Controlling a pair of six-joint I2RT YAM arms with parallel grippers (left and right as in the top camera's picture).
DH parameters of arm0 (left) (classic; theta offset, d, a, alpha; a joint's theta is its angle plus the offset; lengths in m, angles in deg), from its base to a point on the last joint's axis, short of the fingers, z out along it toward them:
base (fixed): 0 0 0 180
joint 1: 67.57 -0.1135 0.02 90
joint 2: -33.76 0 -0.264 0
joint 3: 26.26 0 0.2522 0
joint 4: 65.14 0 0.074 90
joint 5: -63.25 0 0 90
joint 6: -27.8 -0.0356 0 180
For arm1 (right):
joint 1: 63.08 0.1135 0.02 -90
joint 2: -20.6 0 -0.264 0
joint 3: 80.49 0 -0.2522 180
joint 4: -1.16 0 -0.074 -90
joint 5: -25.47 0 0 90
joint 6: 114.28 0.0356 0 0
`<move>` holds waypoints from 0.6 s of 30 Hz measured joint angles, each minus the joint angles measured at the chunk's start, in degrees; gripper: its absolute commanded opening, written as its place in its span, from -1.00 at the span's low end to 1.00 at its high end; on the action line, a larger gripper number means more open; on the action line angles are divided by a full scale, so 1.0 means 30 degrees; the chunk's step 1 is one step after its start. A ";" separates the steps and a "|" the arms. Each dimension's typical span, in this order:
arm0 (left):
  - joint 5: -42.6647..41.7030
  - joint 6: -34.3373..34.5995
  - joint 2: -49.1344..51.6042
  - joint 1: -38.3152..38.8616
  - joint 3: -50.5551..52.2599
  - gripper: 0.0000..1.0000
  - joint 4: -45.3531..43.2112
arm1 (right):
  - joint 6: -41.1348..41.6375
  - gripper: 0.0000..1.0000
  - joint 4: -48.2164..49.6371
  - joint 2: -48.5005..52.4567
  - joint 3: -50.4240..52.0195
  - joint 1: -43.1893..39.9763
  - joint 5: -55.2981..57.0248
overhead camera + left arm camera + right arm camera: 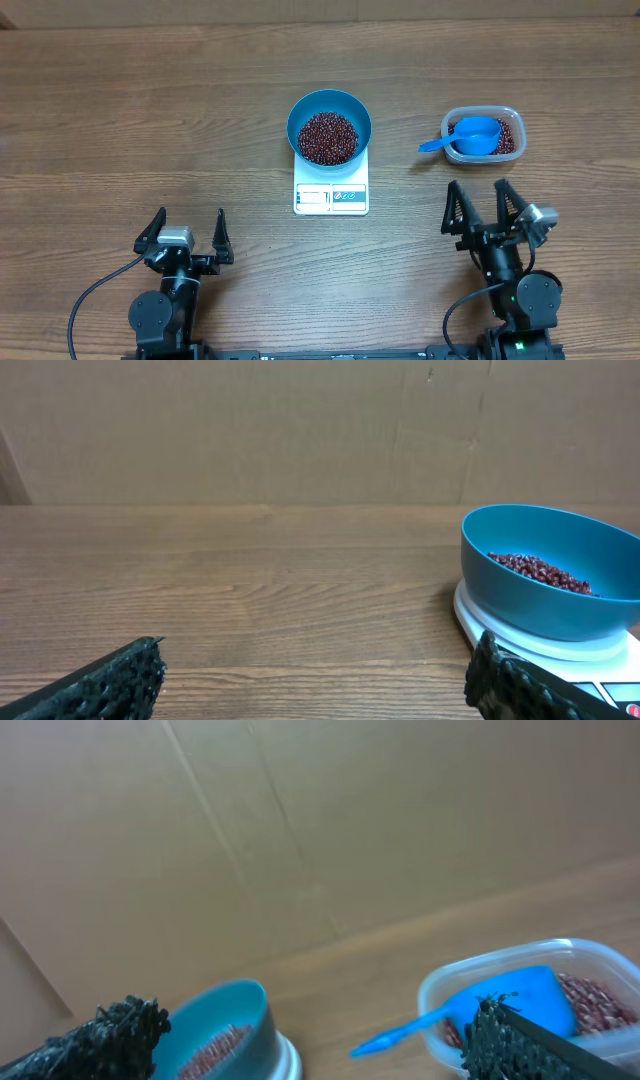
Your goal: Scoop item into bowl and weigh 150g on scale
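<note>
1. Bowl (329, 125): blue, standing on the scale (331, 197) mid-table (150, 120). It holds a heap of beans (327, 138) and lies ahead of and between the two grippers, well apart from both.
2. Left gripper (190, 215): fingers spread wide, nothing between them. The bowl lies ahead and to its right.
3. Right gripper (477, 186): fingers spread wide, empty. The bowl lies ahead and to its left.
4. Clear tub (508, 118): near the right gripper, just ahead of its fingertips. It holds more beans and a blue scoop (470, 135), whose handle juts over the rim toward the bowl.
5. Scale display: too small to read.
6. Left wrist view: the scale is largely hidden under the bowl and behind one finger, and cut off by the frame.
7. Right wrist view: blurred. The bowl is cut by the lower edge, and the tub is partly behind a finger.
</note>
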State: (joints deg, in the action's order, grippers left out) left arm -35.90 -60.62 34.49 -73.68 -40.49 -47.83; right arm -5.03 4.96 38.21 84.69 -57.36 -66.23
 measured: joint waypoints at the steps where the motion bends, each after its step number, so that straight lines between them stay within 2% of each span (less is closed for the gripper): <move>1: 0.0000 0.0000 0.0000 0.0000 0.0000 0.99 0.0007 | -0.0233 1.00 -0.0743 -0.0452 0.0000 0.0000 0.0015; 10: 0.0000 0.0000 0.0000 0.0000 0.0000 0.99 0.0000 | -0.1996 1.00 -0.7359 -0.4954 0.0000 -0.0131 0.0408; 18: 0.0000 0.0000 0.0000 0.0000 0.0000 1.00 0.0007 | -0.3191 1.00 -0.7497 -0.5610 0.0000 -0.1042 0.0685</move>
State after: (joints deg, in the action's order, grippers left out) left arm -35.90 -60.62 34.49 -73.68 -40.49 -47.80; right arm -14.61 -17.53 21.38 84.69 -60.49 -64.17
